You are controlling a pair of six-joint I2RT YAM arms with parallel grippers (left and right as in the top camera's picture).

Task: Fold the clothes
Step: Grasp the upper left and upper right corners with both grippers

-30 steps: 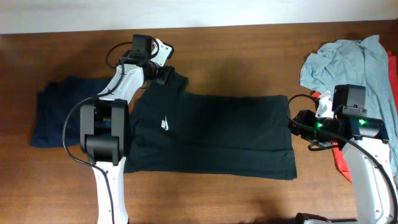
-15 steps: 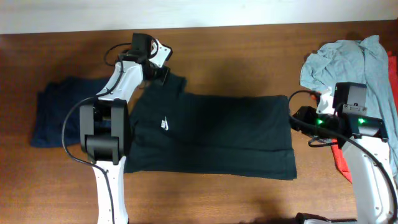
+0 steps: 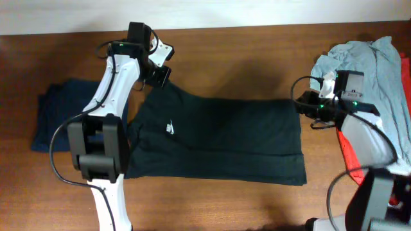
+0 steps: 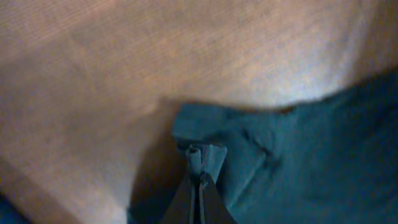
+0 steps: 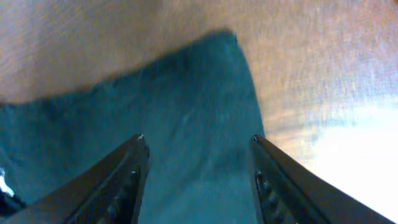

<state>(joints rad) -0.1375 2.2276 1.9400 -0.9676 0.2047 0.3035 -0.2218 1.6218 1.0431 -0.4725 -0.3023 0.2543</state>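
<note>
I have the black T-shirt (image 3: 218, 138) lying flat across the middle of the counter (image 3: 244, 58), white logo up, with its collar end toward 9 o'clock and its hem toward 3 o'clock. My left claw (image 4: 200, 163) is pressed together, pinching a small fold of the shirt's edge at its 10 o'clock corner, while my right claw (image 5: 198, 146) hangs spread over the hem corner at 2 o'clock, gripping nothing. A navy garment (image 3: 54, 115) lies at the counter's 9 o'clock, and a grey shirt (image 3: 366, 61) is heaped at 2 o'clock.
</note>
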